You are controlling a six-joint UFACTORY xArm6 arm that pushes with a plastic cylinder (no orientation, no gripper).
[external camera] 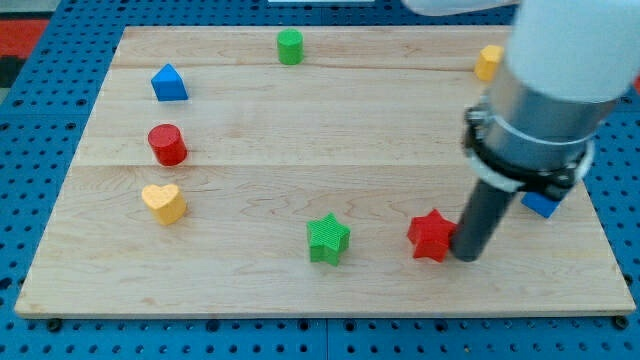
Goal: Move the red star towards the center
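The red star (431, 236) lies on the wooden board (300, 110) at the lower right of the view. My tip (466, 256) stands right beside the star, on its right side, touching or almost touching it. The dark rod rises from there to the arm's grey and white body at the view's upper right.
A green star (328, 239) lies left of the red star. A yellow heart (163, 203), a red cylinder (167, 145) and a blue triangle (169, 83) sit at the left. A green cylinder (290, 46) is at the top. A yellow block (488, 62) and a blue block (541, 204) are partly hidden by the arm.
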